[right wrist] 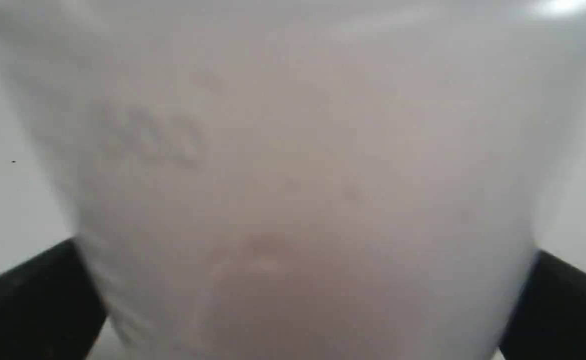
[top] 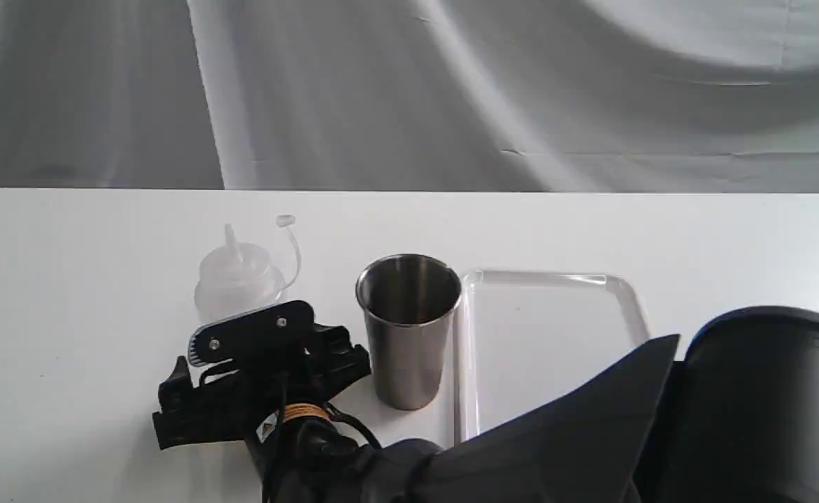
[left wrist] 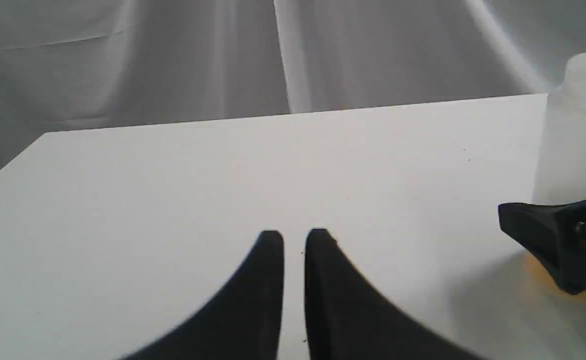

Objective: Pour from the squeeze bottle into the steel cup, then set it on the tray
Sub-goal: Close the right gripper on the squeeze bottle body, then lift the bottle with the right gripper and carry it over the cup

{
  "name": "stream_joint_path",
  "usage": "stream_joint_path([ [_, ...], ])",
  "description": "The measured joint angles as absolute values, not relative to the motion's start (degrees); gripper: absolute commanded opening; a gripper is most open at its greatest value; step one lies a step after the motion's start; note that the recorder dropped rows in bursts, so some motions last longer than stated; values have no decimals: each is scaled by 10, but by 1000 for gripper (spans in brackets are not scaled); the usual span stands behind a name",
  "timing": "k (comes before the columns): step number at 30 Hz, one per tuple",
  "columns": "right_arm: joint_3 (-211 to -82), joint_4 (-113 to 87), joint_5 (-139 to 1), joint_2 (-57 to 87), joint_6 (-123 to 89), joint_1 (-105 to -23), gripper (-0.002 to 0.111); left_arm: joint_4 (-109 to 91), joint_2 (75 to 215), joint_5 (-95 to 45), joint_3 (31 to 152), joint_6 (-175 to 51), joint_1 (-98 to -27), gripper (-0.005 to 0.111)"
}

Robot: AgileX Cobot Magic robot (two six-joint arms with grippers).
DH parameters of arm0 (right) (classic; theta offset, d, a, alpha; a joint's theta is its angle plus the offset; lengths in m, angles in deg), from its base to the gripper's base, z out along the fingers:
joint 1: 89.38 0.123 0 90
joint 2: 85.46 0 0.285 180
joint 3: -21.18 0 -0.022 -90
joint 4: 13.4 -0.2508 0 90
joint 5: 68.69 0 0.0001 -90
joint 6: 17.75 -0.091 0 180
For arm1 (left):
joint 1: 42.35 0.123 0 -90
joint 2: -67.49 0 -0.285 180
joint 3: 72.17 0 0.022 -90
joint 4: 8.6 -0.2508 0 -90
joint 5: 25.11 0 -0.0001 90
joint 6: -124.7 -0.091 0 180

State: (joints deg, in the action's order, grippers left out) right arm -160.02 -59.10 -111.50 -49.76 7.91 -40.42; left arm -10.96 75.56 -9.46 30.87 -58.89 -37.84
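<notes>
A: Well, position of the squeeze bottle [top: 238, 279]?

B: Upright on the table [top: 67, 279], left of centre in the exterior view. Cap [top: 285, 221] off, dangling on its strap, presumably for a free nozzle.

A: Hold on it?

B: Right gripper [top: 252, 335] across the middle, spread wide, fingers [right wrist: 28, 310] one at each flank of the bottle, low on the body. Touching or nearly so; cannot tell whether truly squeezing. Low grasp likely meant to keep the nozzle end clear for tipping.

A: Left gripper [left wrist: 295, 237]?

B: Nearly closed, only a thin slit, empty, over bare table. Bottle at the far right edge of its view.

A: Neighbours?

B: Steel cup [top: 409, 328] upright at centre, mouth open, near the bottle on its right; a short tilt to pour, by the look of it. Tray [top: 556, 335] just beside the cup, further right, nothing on it, handy for the set-down.

A: Tally?

B: One bottle, one cup, one tray, two grippers.
</notes>
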Motion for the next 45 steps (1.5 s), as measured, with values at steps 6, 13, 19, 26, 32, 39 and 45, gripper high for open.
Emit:
stream_joint_path([
  [6,-1600,-576,-1115,-498,79,-404,102,-110,756,-95,309,-589,-378,8],
  [13,-1600,-570,-1115,-498,78,-404,78,-110,756,-95,309,-589,-378,8],
  [19,-1600,-569,-1115,-498,78,-405,41,-110,756,-95,309,-589,-378,8],
  [26,-1600,-569,-1115,-498,78,-406,0,-110,756,-95,309,-589,-378,8],
  [32,-1600,-569,-1116,-495,123,-400,0,-110,756,-95,309,-589,-378,8],
  [39,-1600,-569,-1117,-444,164,-387,0,-110,756,-95,309,-589,-378,8],
  [45,-1600,-546,-1121,-370,196,-374,0,-110,756,-95,309,-589,-378,8],
])
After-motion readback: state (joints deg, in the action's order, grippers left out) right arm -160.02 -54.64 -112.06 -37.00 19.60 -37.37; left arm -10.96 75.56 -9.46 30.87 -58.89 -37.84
